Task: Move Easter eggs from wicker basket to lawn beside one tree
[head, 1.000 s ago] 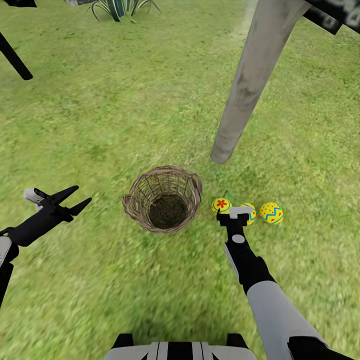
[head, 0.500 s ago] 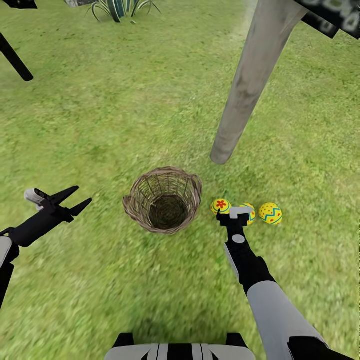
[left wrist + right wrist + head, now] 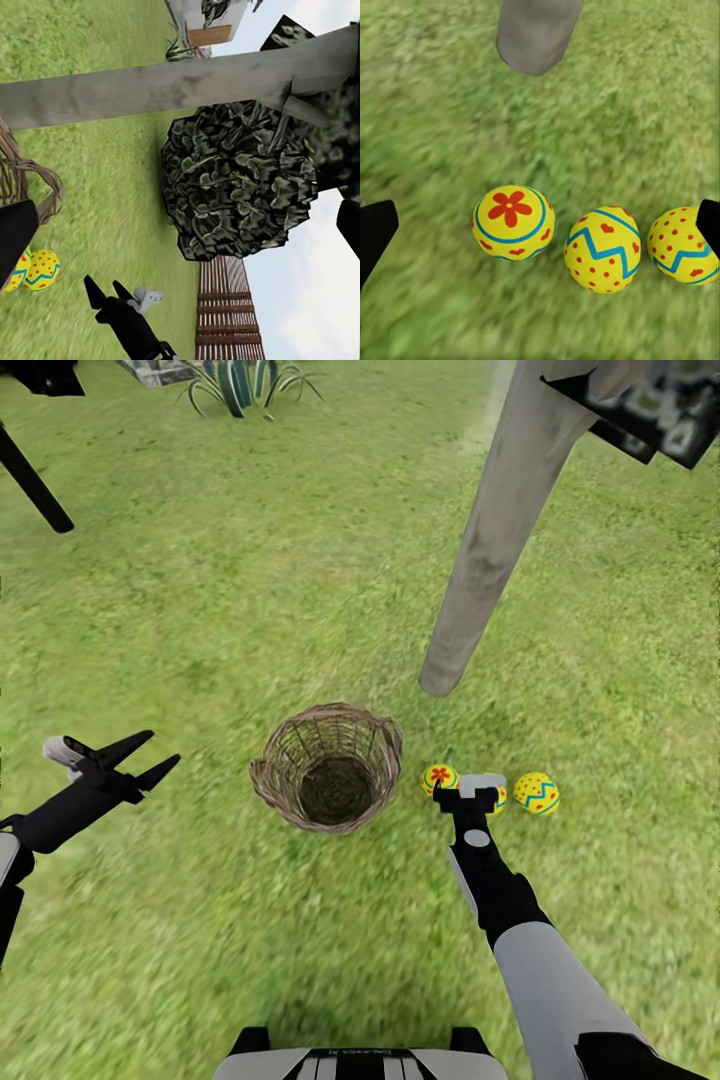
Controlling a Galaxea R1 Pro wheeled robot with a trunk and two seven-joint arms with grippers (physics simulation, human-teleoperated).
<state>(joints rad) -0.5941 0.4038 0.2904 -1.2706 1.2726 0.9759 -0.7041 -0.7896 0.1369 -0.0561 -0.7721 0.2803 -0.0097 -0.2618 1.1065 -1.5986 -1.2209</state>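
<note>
Our right gripper (image 3: 468, 796) hung over the three Easter eggs (image 3: 601, 248) with its fingers wide apart, holding and touching nothing. The eggs lay in a row on the lawn (image 3: 250, 580) to the right of the empty wicker basket (image 3: 328, 765), in front of the foot of the tree (image 3: 490, 550) trunk. Our left gripper (image 3: 148, 754) was open too, holding nothing, well apart from the basket.

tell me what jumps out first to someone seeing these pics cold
Three yellow Easter eggs lie in a row on the lawn near the foot of a pale tree trunk, with the right gripper open above them. Beside them, to their left, stands the wicker basket, with nothing inside it.
</note>
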